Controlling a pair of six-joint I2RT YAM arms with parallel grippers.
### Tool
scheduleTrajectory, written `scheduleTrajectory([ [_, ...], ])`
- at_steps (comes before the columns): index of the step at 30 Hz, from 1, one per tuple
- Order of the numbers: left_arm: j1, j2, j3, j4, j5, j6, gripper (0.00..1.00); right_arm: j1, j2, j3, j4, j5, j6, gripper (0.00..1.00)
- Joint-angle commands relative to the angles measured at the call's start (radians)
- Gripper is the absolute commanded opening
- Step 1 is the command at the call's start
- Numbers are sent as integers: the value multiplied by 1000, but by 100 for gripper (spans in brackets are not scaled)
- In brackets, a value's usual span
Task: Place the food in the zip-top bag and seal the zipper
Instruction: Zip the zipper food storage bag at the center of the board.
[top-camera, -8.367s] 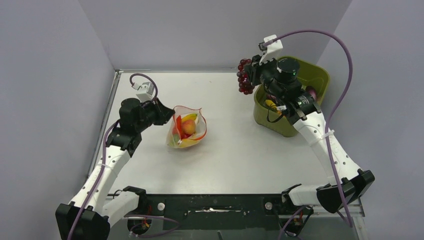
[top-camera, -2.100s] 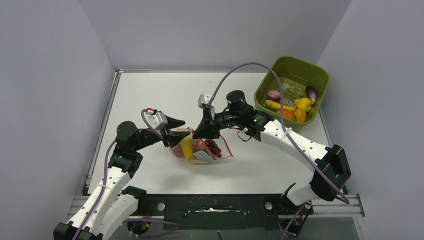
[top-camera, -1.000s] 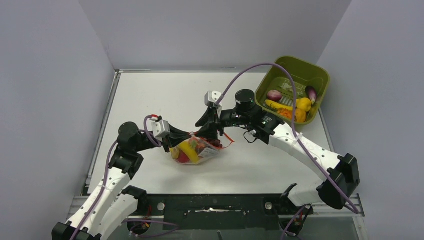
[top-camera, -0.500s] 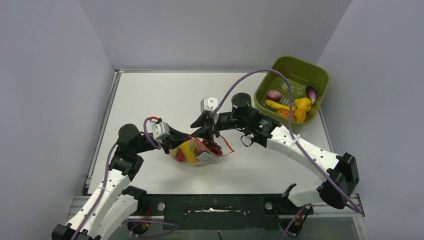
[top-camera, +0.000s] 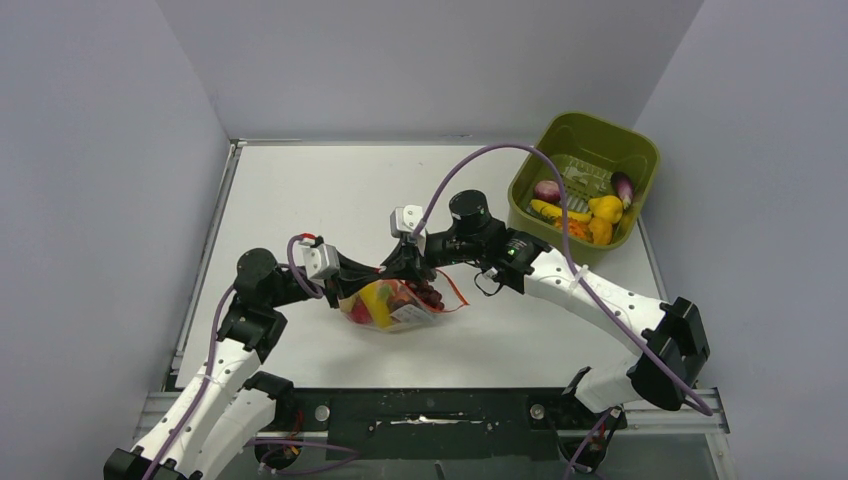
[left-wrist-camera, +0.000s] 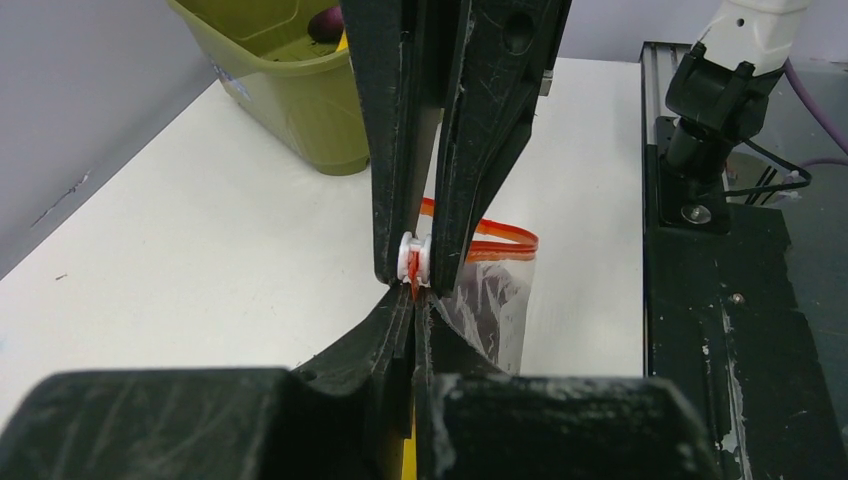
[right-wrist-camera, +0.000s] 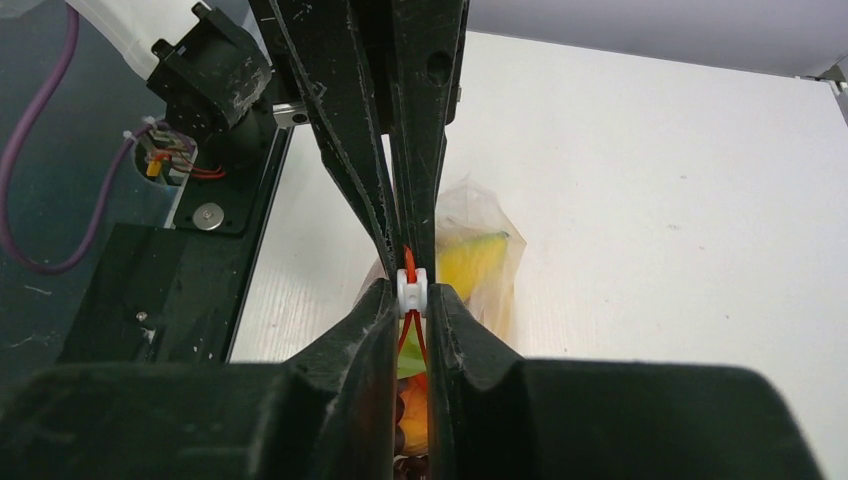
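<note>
the packing looks partly done and the sealing is only starting. the clear bag (top-camera: 395, 308) lies on the table (top-camera: 300, 190) near the middle, a little left and toward the near edge. it already holds food: a yellow piece (top-camera: 375, 300), something red beside it, and a dark red bunch (top-camera: 428, 293) at its right side.

the left gripper (left-wrist-camera: 413, 303) has its fingers pressed together on the end of the orange-red zipper (left-wrist-camera: 500, 238), pinning that corner of the bag. the right gripper (right-wrist-camera: 411, 300) meets it tip to tip from the far right. its fingers are narrowed onto the small white slider (left-wrist-camera: 413, 258), touching it on both sides, so it seems to have the slider pinched.

the zipper is not closed yet. to the right of the two grippers the strip still bows out in an open loop over the mouth of the bag. what is left, as i judge it, is to draw the slider along the strip to the far end while the left gripper holds the corner.

several pieces (top-camera: 580, 212), yellow, orange and purple, still sit in the green bin (top-camera: 640, 150) at the far right, well apart from the bag. whether they were meant to go in too, i cannot tell.
</note>
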Motion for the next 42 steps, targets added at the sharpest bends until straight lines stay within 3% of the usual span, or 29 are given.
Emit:
scheduleTrajectory([
  [1, -9, -18, 13, 79, 24, -3, 0, 6, 9, 42, 2, -8, -30, 6],
  [7, -8, -33, 13, 76, -2, 4, 0, 7, 7, 39, -11, -2, -36, 0],
  [42, -7, -80, 15, 108, -32, -36, 0, -36, -39, -50, -173, 172, -34, 0],
])
